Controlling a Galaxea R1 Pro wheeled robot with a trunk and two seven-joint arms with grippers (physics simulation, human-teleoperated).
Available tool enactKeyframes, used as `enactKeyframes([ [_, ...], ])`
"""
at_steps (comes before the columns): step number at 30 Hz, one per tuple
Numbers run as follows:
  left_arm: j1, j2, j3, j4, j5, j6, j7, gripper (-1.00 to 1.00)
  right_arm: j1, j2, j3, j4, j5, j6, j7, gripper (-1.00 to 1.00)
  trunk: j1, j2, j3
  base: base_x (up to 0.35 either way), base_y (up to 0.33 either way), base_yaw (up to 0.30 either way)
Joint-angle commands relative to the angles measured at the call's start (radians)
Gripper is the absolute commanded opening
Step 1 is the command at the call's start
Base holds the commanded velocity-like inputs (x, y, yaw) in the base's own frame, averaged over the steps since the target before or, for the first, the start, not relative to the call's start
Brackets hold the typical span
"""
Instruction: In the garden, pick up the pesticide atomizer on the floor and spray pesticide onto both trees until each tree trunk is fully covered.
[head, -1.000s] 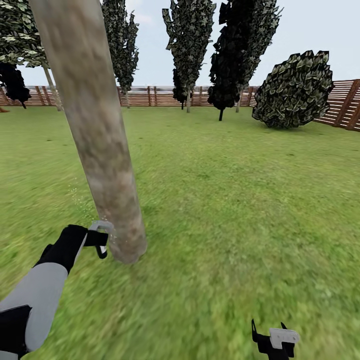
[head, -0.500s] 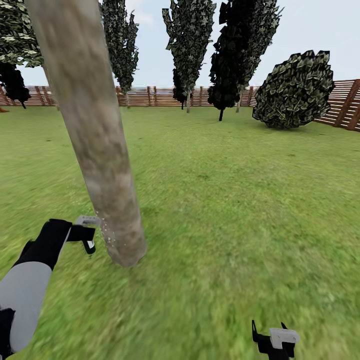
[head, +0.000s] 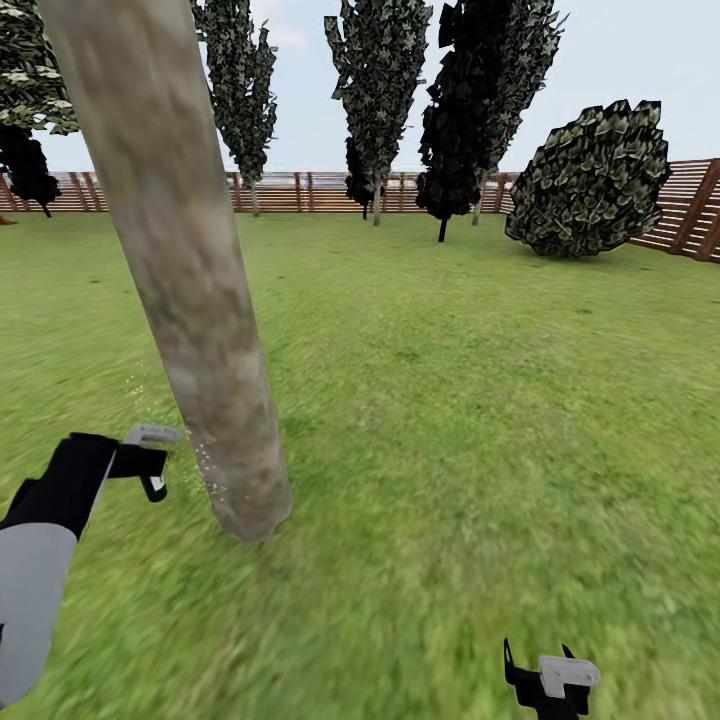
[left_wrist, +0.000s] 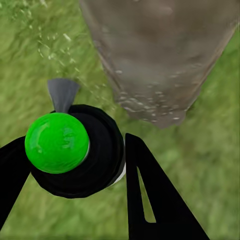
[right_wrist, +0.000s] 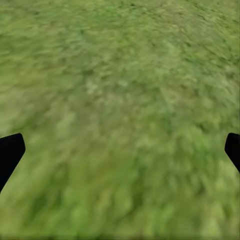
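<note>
Left hand (head: 150, 470) clamped on the pesticide atomizer (left_wrist: 75, 150): in the left wrist view the two black fingers (left_wrist: 150, 195) sit on either side of its dark round body. One green dot (left_wrist: 56, 142) on the atomizer's top, one grey nozzle (left_wrist: 63, 93) sticking out toward the grass. In the head view the gripper's light-grey piece (head: 152, 434) shows at the top of the hand, just beside the base of the tree trunk (head: 190, 300), not touching it.

One thick mottled grey-brown trunk in close range, leaning across the head view, slightly flared at the lawn (head: 480, 400). Pale spray specks (head: 205, 462) float between hand and trunk; more specks dot the lower bark in the left wrist view.

Right hand (head: 548, 682) low over bare grass, fingers apart, holding nothing; right wrist view has one black fingertip (right_wrist: 10, 152) at each side edge.

Background: several tall dark trees (head: 380, 90) in a row, one broad-leaved shrub (head: 590, 180), one brown slatted fence (head: 690, 205).
</note>
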Motion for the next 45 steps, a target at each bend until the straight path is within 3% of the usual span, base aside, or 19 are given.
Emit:
enactKeyframes([
  [1, 0.001, -0.002, -0.002, 0.000, 0.000, 0.000, 0.000, -1.00, 0.000, 0.000, 0.000, 0.000, 0.000, 0.000, 0.000, 1.00, 0.000, 0.000, 0.000, 0.000, 0.000, 0.000],
  [5, 0.006, -0.031, -0.011, -0.001, -0.001, -0.002, -0.002, -1.00, 0.000, 0.000, 0.000, 0.000, 0.000, 0.000, 0.000, 1.00, 0.000, 0.000, 0.000, 0.000, 0.000, 0.000],
  [6, 0.001, -0.045, -0.047, -0.007, 0.000, 0.000, -0.005, -1.00, 0.000, 0.000, 0.000, 0.000, 0.000, -0.001, 0.000, 1.00, 0.000, 0.000, 0.000, 0.000, 0.000, 0.000],
  [10, 0.009, -0.046, -0.052, -0.058, 0.000, 0.001, -0.023, -1.00, 0.000, 0.000, 0.000, 0.000, 0.000, -0.001, 0.000, 1.00, 0.000, 0.000, 0.000, -0.102, -0.041, 0.000],
  [18, 0.009, -0.047, -0.050, -0.065, 0.000, 0.001, -0.024, -1.00, 0.000, 0.000, 0.000, 0.000, 0.001, -0.001, 0.000, 1.00, 0.000, 0.000, 0.000, -0.149, -0.222, 0.000],
  [30, 0.002, -0.047, -0.043, -0.066, 0.000, 0.001, -0.022, -1.00, 0.000, 0.002, 0.000, 0.000, 0.000, -0.001, 0.000, 1.00, 0.000, 0.000, 0.000, 0.187, -0.219, 0.178],
  [45, 0.007, -0.046, -0.041, -0.092, -0.002, 0.000, -0.021, -1.00, 0.000, 0.000, 0.000, 0.000, 0.000, -0.001, -0.001, 1.00, 0.000, 0.000, 0.000, 0.048, -0.261, 0.007],
])
